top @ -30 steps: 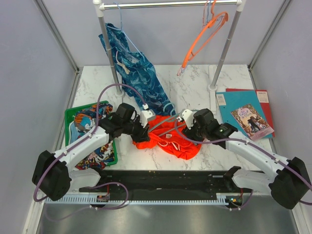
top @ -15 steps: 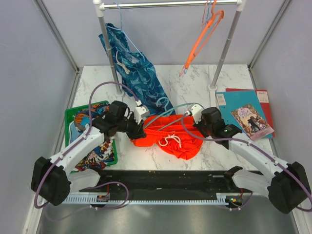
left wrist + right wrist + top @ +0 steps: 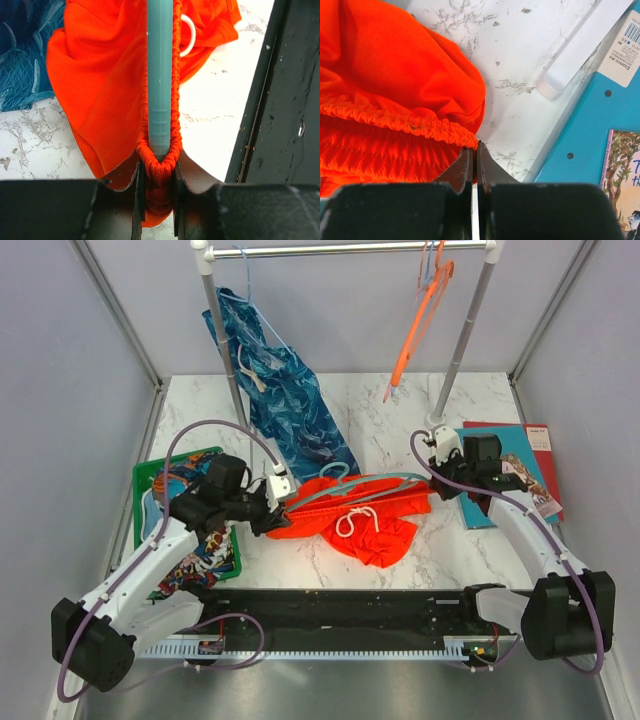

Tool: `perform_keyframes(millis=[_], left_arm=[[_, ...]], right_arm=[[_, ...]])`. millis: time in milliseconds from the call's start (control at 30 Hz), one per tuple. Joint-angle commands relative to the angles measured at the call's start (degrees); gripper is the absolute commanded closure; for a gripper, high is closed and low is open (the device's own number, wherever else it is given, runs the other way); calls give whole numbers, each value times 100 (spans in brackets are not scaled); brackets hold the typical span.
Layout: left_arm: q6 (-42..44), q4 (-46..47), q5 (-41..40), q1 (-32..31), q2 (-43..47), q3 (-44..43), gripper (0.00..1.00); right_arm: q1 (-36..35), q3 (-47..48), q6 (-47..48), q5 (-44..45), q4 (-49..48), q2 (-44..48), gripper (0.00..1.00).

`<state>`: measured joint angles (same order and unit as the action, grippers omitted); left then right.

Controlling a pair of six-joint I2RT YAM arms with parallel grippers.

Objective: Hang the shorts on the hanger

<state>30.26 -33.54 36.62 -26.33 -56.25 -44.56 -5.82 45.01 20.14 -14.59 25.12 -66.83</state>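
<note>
Shorts point(image 3: 385, 540) stretched wider rightward, right gripper point(image 3: 474, 150) now pinching their edge

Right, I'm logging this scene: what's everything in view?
shorts: one, orange-red, stretched across table centre
hanger: one, teal, end inside the shorts' waistband
orange hanger: one, orange, on the rail
blue garment: one, patterned blue, hanging at rail's left
tray: one, green, table left, holding printed cloth
books: several, teal and red, table right
left hand: one, black, shut on waistband
right hand: one, black, shut on waistband edge
</note>
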Motion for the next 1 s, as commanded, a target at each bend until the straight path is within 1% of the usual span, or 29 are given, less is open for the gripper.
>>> perform_keyframes(millis=[0, 100, 133, 233, 433, 600, 667, 767, 800, 833, 867, 900, 933, 967], left_arm=[[814, -979, -313, 181, 220, 35, 98], [1025, -1041, -480, 181, 71, -88, 98], [1034, -1041, -681, 172, -95, -141, 98], [1026, -1084, -902, 172, -517, -387, 98], [929, -1058, -1025, 119, -1010, -774, 98], [850, -988, -1087, -135, -1221, -985, 98], [833, -970, -1244, -406, -1266, -1020, 98], [692, -883, -1377, -662, -1327, -1116, 98], [666, -839, -1377, -689, -1345, -1186, 98], [622, -830, -1447, -716, -1388, -1231, 98], [569, -830, -1465, -751, -1415, -1274, 98], [551, -838, -1447, -751, -1424, -1371, 98], [525, -838, -1378, -742, -1415, -1398, 98], [525, -838, -1316, -742, -1380, -1415, 98]], right_arm=[[565, 534, 508, 730, 185, -76, 100], [556, 719, 587, 616, 317, -15, 100], [565, 780, 622, 563, 387, 3, 100], [556, 991, 701, 370, 660, 108, 100], [565, 992, 842, 150, 968, 398, 100], [556, 1325, 895, -236, 1380, 434, 100], [565, 1553, 886, -482, 1617, 390, 100], [398, 1791, 912, -623, 1829, 311, 100], [363, 1826, 956, -789, 1995, 302, 96], [328, 1870, 1017, -895, 2109, 319, 89], [319, 1932, 1149, -1044, 2337, 328, 80], [310, 1950, 1193, -1185, 2409, 372, 61], [301, 1976, 1194, -1230, 2479, 390, 53], [293, 2054, 1307, -1274, 2636, 407, 42]])
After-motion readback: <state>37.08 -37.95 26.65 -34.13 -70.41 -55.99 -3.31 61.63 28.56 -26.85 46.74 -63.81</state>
